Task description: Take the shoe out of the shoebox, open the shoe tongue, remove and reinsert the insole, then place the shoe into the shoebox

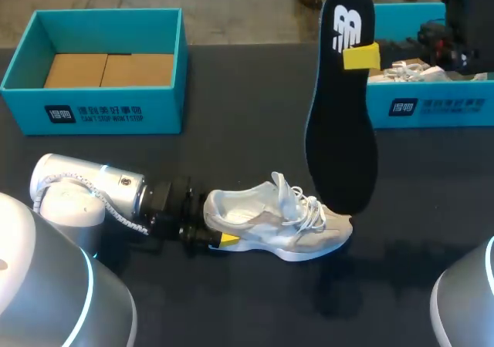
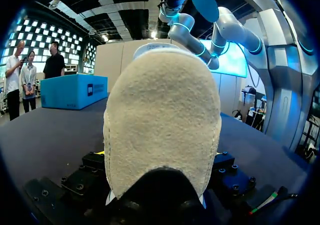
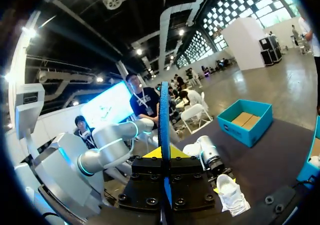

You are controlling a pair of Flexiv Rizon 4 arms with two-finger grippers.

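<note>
lying upright on its sole near the middle of the table, the white sneaker [image 1: 274, 224] points its toe toward the right side and its heel toward the left arm. the left gripper [image 1: 216, 220] comes in low from the left and is clamped on that heel. one yellow tip shows against the near side of the sole, while the far finger is mostly hidden behind the heel collar. in the left wrist view the suede heel fills nearly everything and covers the fingers, so the grip can be judged only from the head view. the laces lie loose, and the tongue under them is hard to make out.

the black insole [image 1: 340, 139] hangs upright in the air over the sneaker's toe. its lower end hangs well above the toe. the right gripper [image 1: 360, 56] is closed on the insole's upper part. only one yellow tip shows on the insole's face, and the rest of the gripper is hidden behind it. in the right wrist view the insole stands edge-on between the fingers.

the left shoebox [image 1: 93, 108] sits open at the table's far left corner, with a cardboard insert [image 1: 108, 69] on its floor. the right shoebox [image 1: 432, 108], at the far right corner, is cut off at the side and partly covered by the insole. the white crumpled stuff [image 1: 409, 71] inside it is too jumbled to name.
</note>
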